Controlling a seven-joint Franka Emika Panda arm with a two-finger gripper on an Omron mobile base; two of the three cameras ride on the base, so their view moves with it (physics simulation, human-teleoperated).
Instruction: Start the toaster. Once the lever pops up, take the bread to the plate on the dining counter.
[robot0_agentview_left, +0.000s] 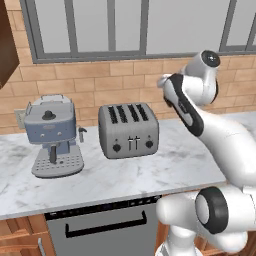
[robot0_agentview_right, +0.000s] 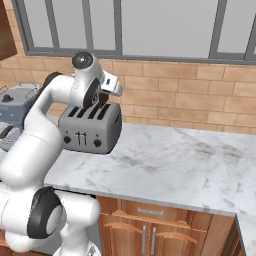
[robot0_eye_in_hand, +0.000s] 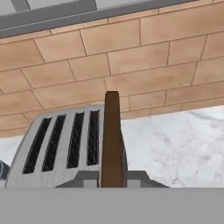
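Left base view: the toaster (robot0_agentview_left: 128, 130) stands on the marble worktop (robot0_agentview_left: 100, 175) toward its back edge, near the brick wall, front with two knobs and two levers facing the camera. Just to its left, apart from it, sits a blue-grey espresso machine (robot0_agentview_left: 52, 136). Below the worktop's front edge is a dark appliance front with a bar handle (robot0_agentview_left: 105, 225). The arm rises from the lower right and bends above the toaster's right side; its own links hide the claw here, so the jaws cannot be judged from this side.

Right base view: the same toaster (robot0_agentview_right: 91, 127) sits near the worktop's left end, and a long bare stretch of marble (robot0_agentview_right: 165, 170) runs off to the right over wooden cabinet doors (robot0_agentview_right: 150, 230). The claw (robot0_agentview_right: 102, 100) hangs just over the toaster's top, at the slots on its far right side, with something dark between the fingers.

Hand view: this settles the grip. The bread (robot0_eye_in_hand: 112, 140), a thin dark brown slice seen edge-on and upright, is pinched by the claw (robot0_eye_in_hand: 112, 181), its jaws drawn narrow on the slice's lower part. The slice stands above the toaster (robot0_eye_in_hand: 65, 148), beside the rightmost of its four slots, clear of the slot openings. Brick wall and marble lie behind.
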